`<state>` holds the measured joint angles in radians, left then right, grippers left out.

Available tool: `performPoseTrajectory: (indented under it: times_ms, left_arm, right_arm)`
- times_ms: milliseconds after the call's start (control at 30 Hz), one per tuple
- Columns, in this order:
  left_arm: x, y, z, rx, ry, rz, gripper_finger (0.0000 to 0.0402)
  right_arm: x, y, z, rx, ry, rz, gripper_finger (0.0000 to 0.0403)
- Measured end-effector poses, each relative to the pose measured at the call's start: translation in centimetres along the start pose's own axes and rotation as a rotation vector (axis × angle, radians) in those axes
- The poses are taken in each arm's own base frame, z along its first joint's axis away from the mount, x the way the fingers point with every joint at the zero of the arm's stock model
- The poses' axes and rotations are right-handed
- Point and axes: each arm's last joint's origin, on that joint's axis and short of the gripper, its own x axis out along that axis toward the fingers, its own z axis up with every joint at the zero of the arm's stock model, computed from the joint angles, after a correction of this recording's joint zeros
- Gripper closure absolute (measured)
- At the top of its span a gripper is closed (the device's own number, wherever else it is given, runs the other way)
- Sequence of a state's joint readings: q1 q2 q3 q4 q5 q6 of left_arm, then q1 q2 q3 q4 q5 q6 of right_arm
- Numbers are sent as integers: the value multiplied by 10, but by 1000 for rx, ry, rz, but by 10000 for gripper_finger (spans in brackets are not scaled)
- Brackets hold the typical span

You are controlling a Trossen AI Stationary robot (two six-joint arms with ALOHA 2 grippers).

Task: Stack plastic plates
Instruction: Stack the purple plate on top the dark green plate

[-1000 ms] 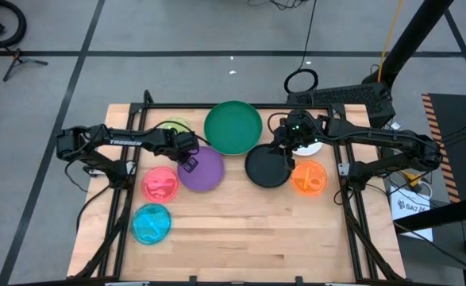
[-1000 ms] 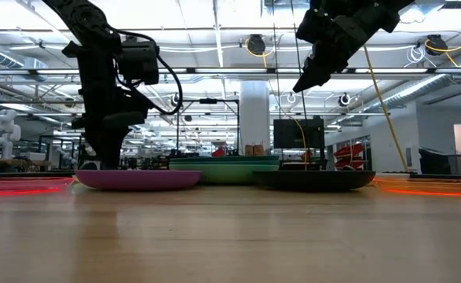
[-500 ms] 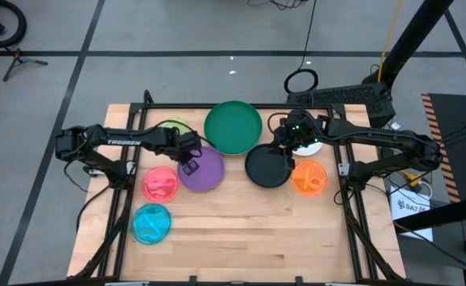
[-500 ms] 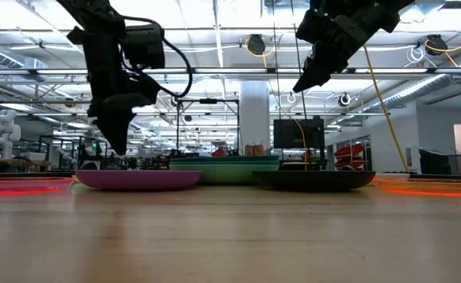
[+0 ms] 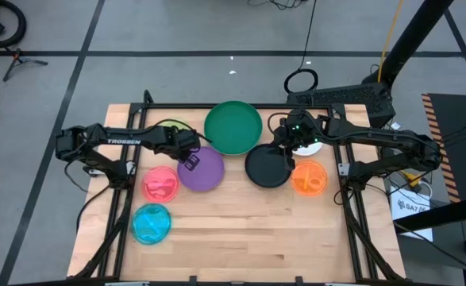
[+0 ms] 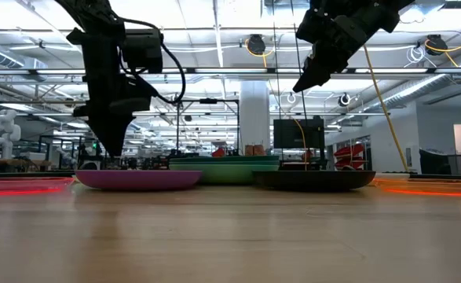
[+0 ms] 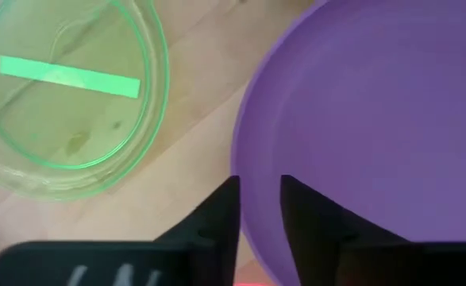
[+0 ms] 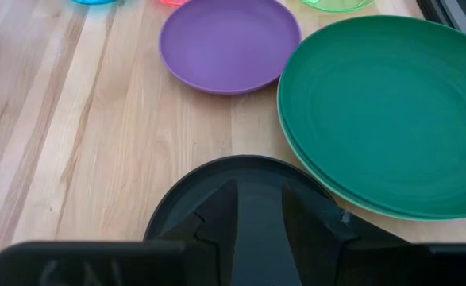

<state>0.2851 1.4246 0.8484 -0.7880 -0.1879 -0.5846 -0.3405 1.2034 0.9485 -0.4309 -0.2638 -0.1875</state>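
The purple plate (image 5: 203, 169) lies flat on the table between the green stack (image 5: 233, 127) and the pink plate (image 5: 161, 184). My left gripper (image 5: 187, 156) hovers open over the purple plate's left rim (image 7: 240, 159), one finger on each side of it and just above it (image 6: 108, 153). The black plate (image 5: 264, 168) rests flat to the right of the purple one. My right gripper (image 6: 301, 82) hangs well above the black plate's far right part (image 8: 217, 171), fingers a narrow gap apart. The green stack shows a dark green plate over a lighter one (image 8: 391, 103).
The small yellow-green plate (image 7: 66, 87) lies by the left arm near the far edge. The blue plate (image 5: 151, 223) lies toward the near left, the orange one (image 5: 309, 178) right of the black. The white plate (image 5: 313, 148) is half hidden under the right arm. Bare wood spans the near half.
My left gripper has risen from the level of the purple plate's rim and now hangs a short way above it. The purple plate has stayed flat in its place. The right arm has kept still.
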Motion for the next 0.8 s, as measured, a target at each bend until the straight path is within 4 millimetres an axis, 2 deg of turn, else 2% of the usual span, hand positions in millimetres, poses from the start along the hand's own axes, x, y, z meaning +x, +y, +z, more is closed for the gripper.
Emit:
performPoseTrajectory:
  times_ms: [200, 500, 800]
  left_arm:
    - [15, 5, -13, -13, 27, 18, 265]
    - [32, 8, -22, -59, -18, 16, 263]
    - [33, 2, -25, -25, -25, 3, 264]
  right_arm:
    - [0, 0, 0, 0, 0, 0, 310]
    - [0, 0, 0, 0, 0, 0, 310]
    - [0, 0, 0, 0, 0, 0, 310]
